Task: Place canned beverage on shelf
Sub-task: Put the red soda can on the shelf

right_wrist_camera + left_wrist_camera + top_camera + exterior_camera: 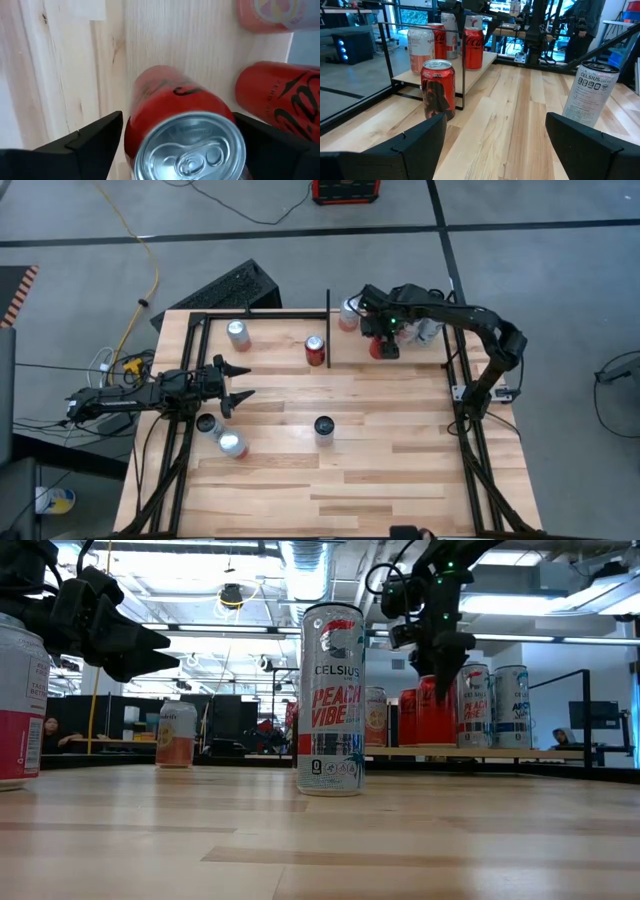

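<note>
The shelf [425,355] is a light plank with black rails at the table's far right, bounded by a black divider bar [328,330]. A red can [185,130] stands upright on its base on the plank, also seen in the high view [378,347]. My right gripper [177,135] points down over it, open, one finger on each side of the can's top. I cannot tell whether either finger touches it. My left gripper [235,385] waits open and level at the table's left, nothing between its fingers [492,140].
More cans stand on the shelf beside the red one: a red cola can [280,100] and a pink can [280,12]. On the table are a Celsius can [324,426], a red can [315,350] by the divider, a can [238,333] at far left and two cans [220,435] near my left gripper.
</note>
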`<state>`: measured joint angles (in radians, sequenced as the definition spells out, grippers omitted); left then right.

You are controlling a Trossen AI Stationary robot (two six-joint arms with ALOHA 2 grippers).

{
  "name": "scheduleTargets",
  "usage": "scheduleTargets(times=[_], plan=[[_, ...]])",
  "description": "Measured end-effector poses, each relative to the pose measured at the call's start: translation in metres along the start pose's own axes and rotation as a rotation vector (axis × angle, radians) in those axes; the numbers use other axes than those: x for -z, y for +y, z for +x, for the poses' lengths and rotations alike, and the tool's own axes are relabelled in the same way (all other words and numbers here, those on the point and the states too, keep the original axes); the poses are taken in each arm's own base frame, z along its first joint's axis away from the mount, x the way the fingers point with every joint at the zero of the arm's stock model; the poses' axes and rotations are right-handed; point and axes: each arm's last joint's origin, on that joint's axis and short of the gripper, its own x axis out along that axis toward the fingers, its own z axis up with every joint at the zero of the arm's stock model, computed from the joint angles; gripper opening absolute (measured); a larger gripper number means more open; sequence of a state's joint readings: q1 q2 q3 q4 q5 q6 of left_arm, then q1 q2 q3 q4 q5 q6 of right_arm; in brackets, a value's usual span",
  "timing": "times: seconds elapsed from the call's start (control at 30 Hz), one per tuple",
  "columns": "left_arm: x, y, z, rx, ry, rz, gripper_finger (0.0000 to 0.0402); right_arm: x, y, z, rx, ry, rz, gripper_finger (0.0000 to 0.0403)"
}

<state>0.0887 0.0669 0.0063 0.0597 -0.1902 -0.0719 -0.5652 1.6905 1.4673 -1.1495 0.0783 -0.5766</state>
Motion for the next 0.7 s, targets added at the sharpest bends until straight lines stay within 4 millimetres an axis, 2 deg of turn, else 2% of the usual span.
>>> scheduleTargets(times=[0.17, 0.3, 0.5, 0.7], plan=[[0.000, 0.000, 0.000, 0.000, 0.000, 0.000, 0.0327, -0.002, -0.002, -0.002, 0.064, -0.008, -0.030, 0.0389], [0.000, 0.000, 0.000, 0.000, 0.000, 0.000, 0.0327, -0.005, -0.002, -0.012, 0.114, -0.004, -0.055, 0.0388], [0.000, 0.000, 0.000, 0.000, 0.000, 0.000, 0.0327, -0.015, 0.000, -0.039, 0.150, -0.057, -0.051, 0.0388], [0.000, 0.000, 0.000, 0.000, 0.000, 0.000, 0.0327, -0.026, 0.020, -0.066, 0.118, -0.091, -0.027, 0.0388]])
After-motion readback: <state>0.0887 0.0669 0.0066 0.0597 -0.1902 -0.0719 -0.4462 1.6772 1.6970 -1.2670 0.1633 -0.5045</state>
